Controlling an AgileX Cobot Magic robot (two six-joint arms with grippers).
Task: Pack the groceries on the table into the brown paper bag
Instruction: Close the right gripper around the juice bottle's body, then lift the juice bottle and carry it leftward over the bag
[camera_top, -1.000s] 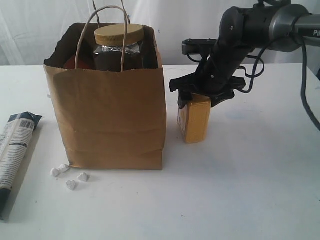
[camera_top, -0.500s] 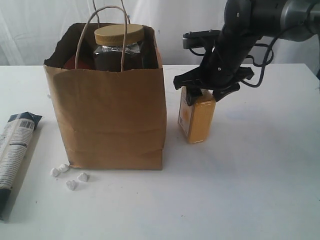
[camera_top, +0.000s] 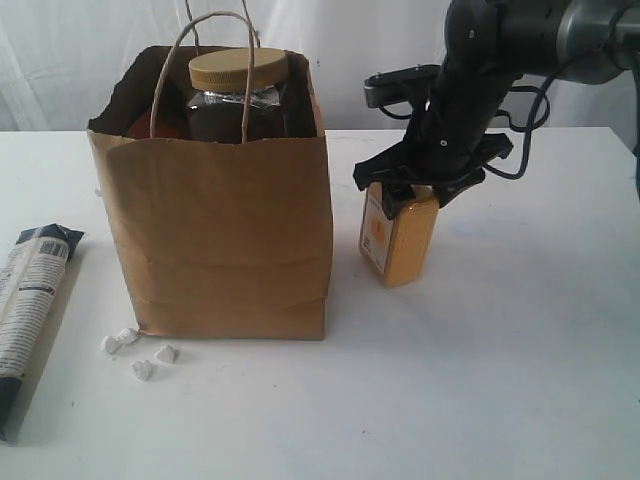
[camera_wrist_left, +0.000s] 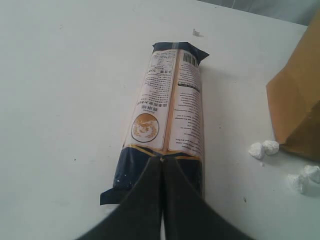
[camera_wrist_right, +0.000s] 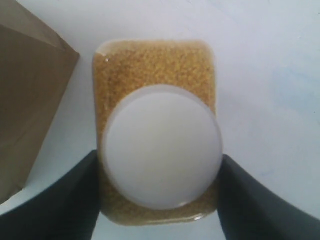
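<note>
The wide white table (camera_top: 520, 390) carried everything. The brown paper bag (camera_top: 225, 240) stood upright left of centre, mouth open and its handle loops raised. The long blue-white package (camera_top: 25, 300) lay flat at the far left edge, only a little apart from the bag. Inside the bag, the gold-lidded clear nut jar (camera_top: 238, 95) reached up to the rim and filled much of the mouth. The orange bottle (camera_top: 400, 240) was just right of the bag and tilted a little. The right gripper (camera_top: 420, 188) pinched it from above, one finger on either side of its white cap. Whether its base had left the table could not be told. The left gripper (camera_wrist_left: 162, 200) hung over the near end of the long package with its fingers pressed together and nothing visibly between them. The white lumps (camera_top: 140, 352) lay scattered by the bag's near left corner. The grip sat high on a smooth cap, so the tilted bottle could probably swing or slip on its way over. The bottle or arm might also snag a handle loop or the rim and tip the bag. With the jar crowding the mouth, the bottle might land on its lid rather than drop in.
</note>
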